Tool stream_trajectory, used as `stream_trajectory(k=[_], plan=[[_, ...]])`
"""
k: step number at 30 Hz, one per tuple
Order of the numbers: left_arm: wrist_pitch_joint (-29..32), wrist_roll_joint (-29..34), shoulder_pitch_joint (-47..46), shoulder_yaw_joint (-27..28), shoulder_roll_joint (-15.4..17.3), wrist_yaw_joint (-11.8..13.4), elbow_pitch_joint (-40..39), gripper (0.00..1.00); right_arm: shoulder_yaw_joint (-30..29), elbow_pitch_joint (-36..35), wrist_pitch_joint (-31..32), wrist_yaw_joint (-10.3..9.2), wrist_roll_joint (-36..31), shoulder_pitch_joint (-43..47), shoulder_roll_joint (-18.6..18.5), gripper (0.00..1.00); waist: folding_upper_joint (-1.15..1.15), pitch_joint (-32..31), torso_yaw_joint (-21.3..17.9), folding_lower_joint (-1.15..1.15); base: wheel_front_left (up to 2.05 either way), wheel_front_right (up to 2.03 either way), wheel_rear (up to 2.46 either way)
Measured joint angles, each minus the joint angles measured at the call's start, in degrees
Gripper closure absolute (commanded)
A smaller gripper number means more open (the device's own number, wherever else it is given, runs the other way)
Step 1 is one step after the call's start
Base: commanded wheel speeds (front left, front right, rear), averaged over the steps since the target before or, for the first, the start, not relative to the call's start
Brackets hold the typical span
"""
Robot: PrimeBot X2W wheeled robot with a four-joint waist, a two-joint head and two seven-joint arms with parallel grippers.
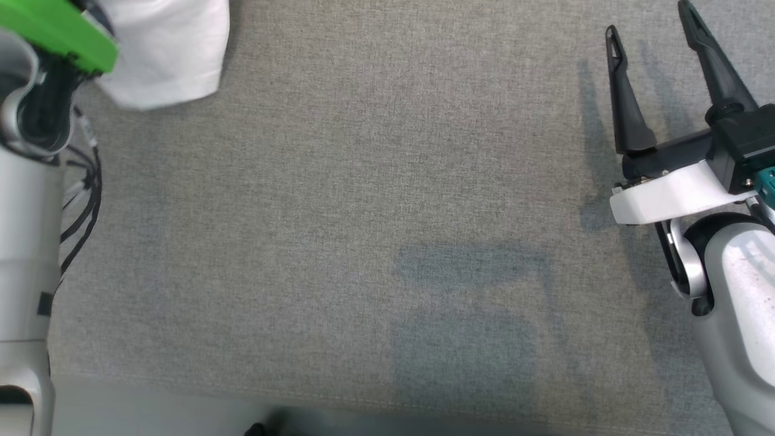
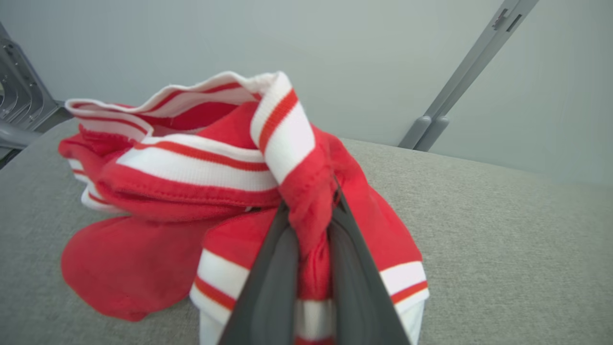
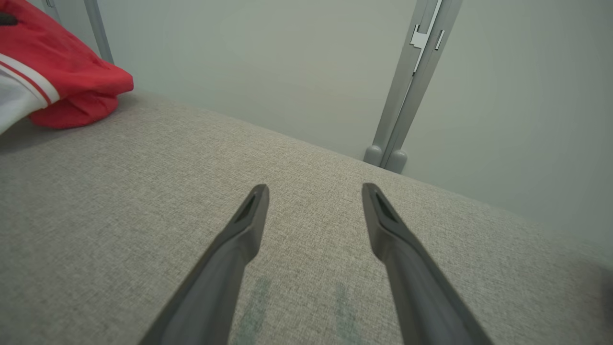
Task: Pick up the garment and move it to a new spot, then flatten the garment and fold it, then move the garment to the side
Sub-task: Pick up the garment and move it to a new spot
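Note:
The garment lies bunched in a heap on the grey cloth table, red with white and red striped trim. My left gripper is shut on a red fold of it near the heap's middle, and cloth bulges up between the two dark fingers. In the head view a white part of the garment shows at the top left, beside my left wrist with its green piece. My right gripper hovers open at the upper right, nothing between its fingers. In the right wrist view the open right gripper is well apart from the garment.
Grey metal posts stand against the pale wall behind the table's far edge. A metal frame sits off the table's corner beyond the garment. The table's front edge runs along the bottom of the head view.

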Motion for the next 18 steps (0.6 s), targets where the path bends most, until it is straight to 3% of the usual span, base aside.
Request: stream_trajectory(k=[5,12,18], plan=[[0.9,2.2,-3.7,-7.4,-2.8,-0.5,-7.2,1.00,0.1,3.6,-3.3,-0.37,2.4,0.4,2.5,0.00,0.00,-3.3,0.2,0.00,0.00,0.00,0.00],[7.5,0.7,-3.2,-18.4,-6.9,-0.5,-12.7,1.00,2.3,7.2,-7.1,-0.38,5.2,1.7,6.8,0.00,0.00,-8.0,-0.6,-0.01,0.00,0.00,0.00],[11.2,1.0,2.4,-25.2,-7.5,-0.5,-12.4,1.00,2.6,9.8,-8.8,-0.91,6.4,4.9,8.6,0.00,0.00,-11.1,-3.6,-0.01,0.00,0.00,0.00]])
